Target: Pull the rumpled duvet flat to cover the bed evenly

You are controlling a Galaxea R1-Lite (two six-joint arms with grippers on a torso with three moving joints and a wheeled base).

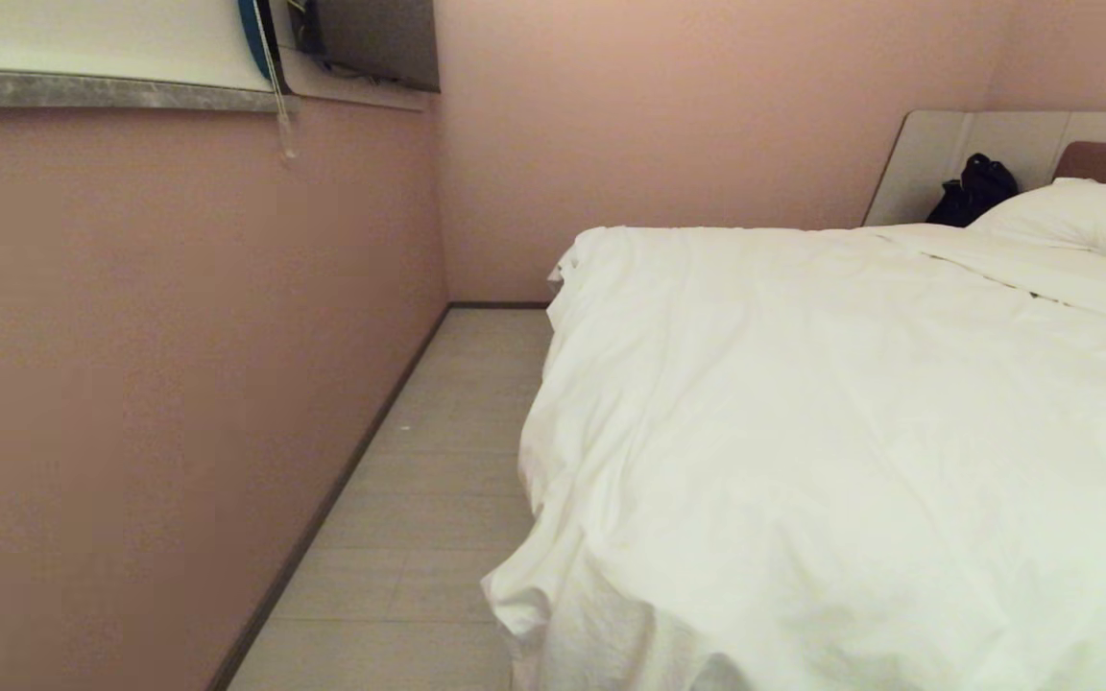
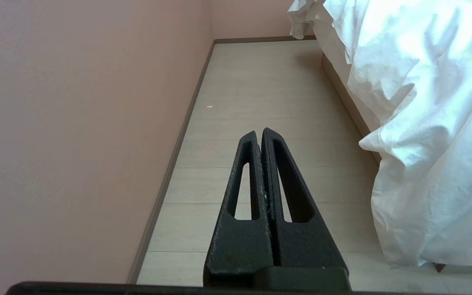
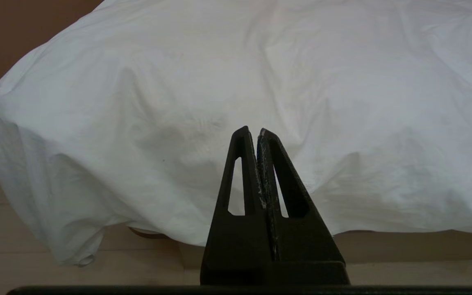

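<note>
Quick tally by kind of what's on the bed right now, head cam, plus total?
duvet: 1
pillow: 1
Total: 2

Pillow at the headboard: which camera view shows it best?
The head view, the only one that shows it: the pillow lies at the far end of the bed, beside a dark bag. The left wrist view shows wall, floor and hanging duvet; the right wrist view, mostly duvet.
</note>
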